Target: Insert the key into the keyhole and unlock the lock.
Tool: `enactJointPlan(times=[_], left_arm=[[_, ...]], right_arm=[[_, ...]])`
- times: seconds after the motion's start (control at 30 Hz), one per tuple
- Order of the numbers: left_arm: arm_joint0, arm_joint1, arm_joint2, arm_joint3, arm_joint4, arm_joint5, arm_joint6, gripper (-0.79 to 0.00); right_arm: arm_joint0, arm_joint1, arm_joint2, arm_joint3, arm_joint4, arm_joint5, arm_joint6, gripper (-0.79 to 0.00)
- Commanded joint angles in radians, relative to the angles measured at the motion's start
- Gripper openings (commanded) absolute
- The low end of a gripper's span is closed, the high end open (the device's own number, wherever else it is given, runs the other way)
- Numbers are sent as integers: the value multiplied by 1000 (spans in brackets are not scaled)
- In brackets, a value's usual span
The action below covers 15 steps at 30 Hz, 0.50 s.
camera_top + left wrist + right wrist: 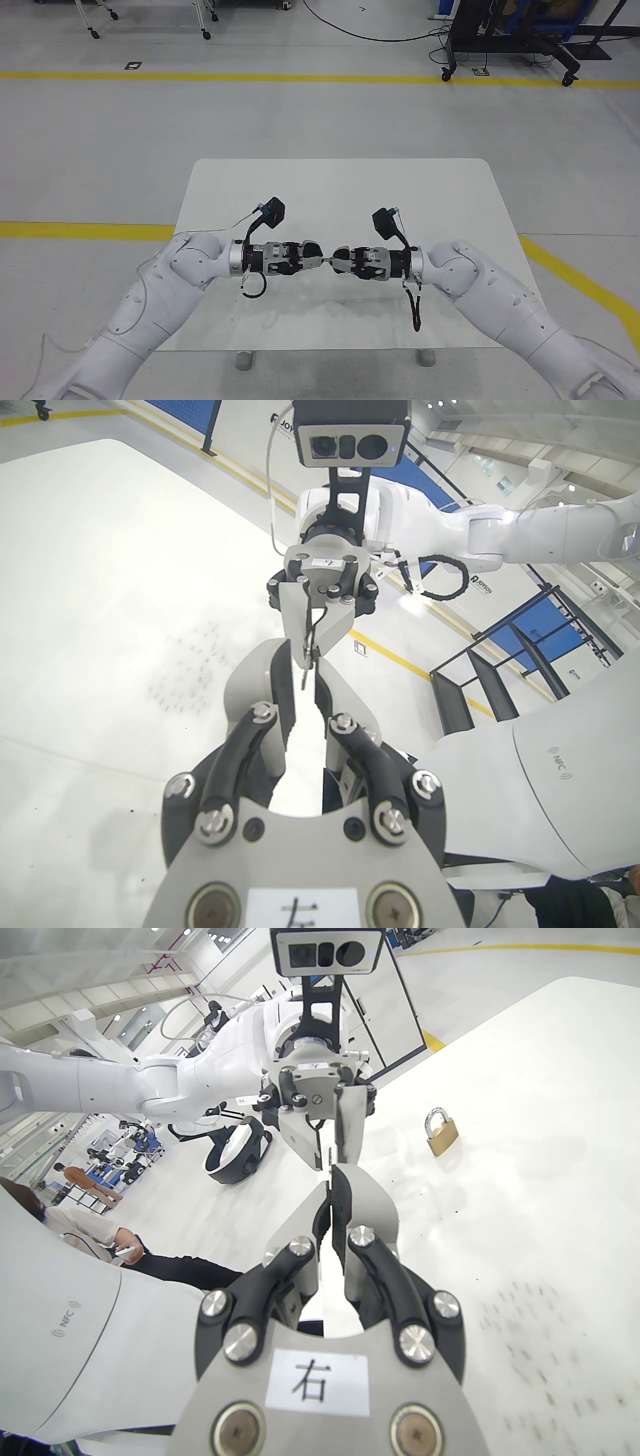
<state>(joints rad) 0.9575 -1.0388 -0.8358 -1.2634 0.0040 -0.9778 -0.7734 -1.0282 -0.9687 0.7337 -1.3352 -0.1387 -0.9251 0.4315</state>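
A white counter [330, 190] bore dark scuff marks [185, 672]. Beyond it, a yellow line [300, 77] crossed the grey floor [150, 130] near a black wheeled frame [510, 45].

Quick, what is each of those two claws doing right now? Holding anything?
Left gripper: open, with its fingers on either side of the key blade and not clamped on it.
Right gripper: closed, holding the key.

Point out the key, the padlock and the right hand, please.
key [304, 675], left wrist view, on the blade.
padlock [444, 1138], right wrist view, on the brass body.
right hand [331, 1180], right wrist view, midway between its fingertips.
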Motion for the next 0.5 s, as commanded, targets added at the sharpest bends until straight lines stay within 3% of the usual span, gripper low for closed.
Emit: enactJointPlan(times=[0.0,0.13,0.23,0.37,0.47], left_arm=[[-5,5,-26,20,8,1,24,0],[1,22,-104,46,100,27,94,0],[29,41,-175,11,243,91,146,0],[121,70,-273,-142,484,284,207,0],[231,95,-357,-304,625,454,193,0]], right_arm=[[-6,2,16,3,-7,-6,-10,-785],[-34,14,67,9,-25,-31,-49,-785],[-75,31,132,17,-41,-67,-94,-785],[-160,62,244,15,-66,-87,-170,-785],[-232,84,328,7,-86,-87,-220,-785]])
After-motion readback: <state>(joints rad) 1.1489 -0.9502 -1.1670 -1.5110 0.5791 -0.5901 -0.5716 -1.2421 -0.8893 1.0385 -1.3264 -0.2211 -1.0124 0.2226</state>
